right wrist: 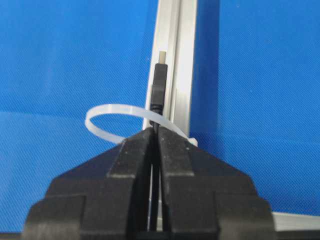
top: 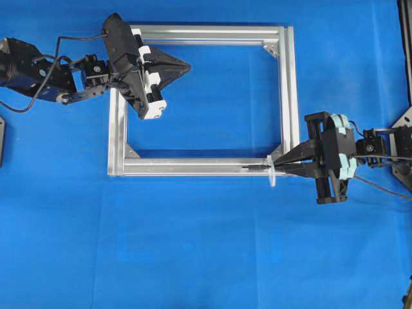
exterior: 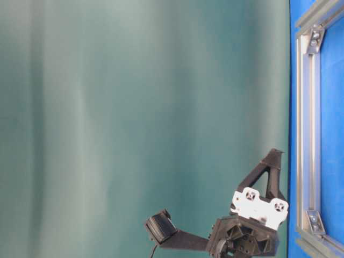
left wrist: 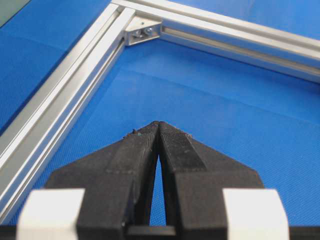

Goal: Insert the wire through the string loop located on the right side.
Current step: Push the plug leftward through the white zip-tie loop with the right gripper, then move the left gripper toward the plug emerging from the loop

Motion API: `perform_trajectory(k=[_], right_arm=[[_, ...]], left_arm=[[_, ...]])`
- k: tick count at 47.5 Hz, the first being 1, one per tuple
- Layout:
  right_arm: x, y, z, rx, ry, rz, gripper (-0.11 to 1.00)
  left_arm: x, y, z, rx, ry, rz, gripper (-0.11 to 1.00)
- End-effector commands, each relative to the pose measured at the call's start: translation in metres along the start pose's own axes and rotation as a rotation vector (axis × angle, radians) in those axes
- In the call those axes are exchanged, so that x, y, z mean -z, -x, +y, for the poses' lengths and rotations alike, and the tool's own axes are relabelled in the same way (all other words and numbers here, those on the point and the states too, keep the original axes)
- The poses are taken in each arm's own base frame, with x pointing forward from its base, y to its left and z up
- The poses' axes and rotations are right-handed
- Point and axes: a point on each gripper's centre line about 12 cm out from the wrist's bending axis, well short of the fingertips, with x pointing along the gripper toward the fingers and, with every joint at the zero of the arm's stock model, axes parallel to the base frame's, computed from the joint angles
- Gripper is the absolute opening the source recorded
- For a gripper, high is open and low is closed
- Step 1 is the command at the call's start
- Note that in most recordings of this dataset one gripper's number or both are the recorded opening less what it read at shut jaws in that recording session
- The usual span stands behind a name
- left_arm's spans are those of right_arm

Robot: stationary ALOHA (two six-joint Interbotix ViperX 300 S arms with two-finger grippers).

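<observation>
Overhead: right claw (top: 278,168) pinched on the wire (top: 256,167), plug lying along the frame's (top: 193,168) lower rail past the string loop (top: 271,171); left claw (top: 187,65) closed, empty, above the blue worktop (top: 206,244). Right wrist: plug poking beyond the whitish loop. No legible writing anywhere.

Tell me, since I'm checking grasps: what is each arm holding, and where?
The right gripper pinches the wire just behind its plug; the left gripper holds nothing.

Behind the plug, the wire (right wrist: 155,150) disappears between the right jaws.
</observation>
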Motion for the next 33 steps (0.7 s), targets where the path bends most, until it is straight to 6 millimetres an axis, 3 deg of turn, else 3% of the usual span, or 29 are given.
perform_trajectory(k=[1, 12, 25, 33], right_arm=[[-0.008, -0.001, 0.002, -0.004, 0.001, -0.03, -0.04], [-0.008, -0.002, 0.001, -0.002, -0.001, -0.03, -0.04], [-0.008, -0.002, 0.001, -0.003, 0.001, -0.03, -0.04], [-0.008, -0.001, 0.002, -0.004, 0.001, -0.03, -0.04]], left_arm=[[-0.014, 0.003, -0.007, 0.02, -0.004, -0.043, 0.0], [-0.007, 0.009, -0.041, 0.107, -0.02, -0.025, 0.0], [0.002, 0.034, -0.112, 0.304, -0.069, -0.011, 0.0], [0.002, 0.05, -0.145, 0.401, -0.089, -0.019, 0.0]])
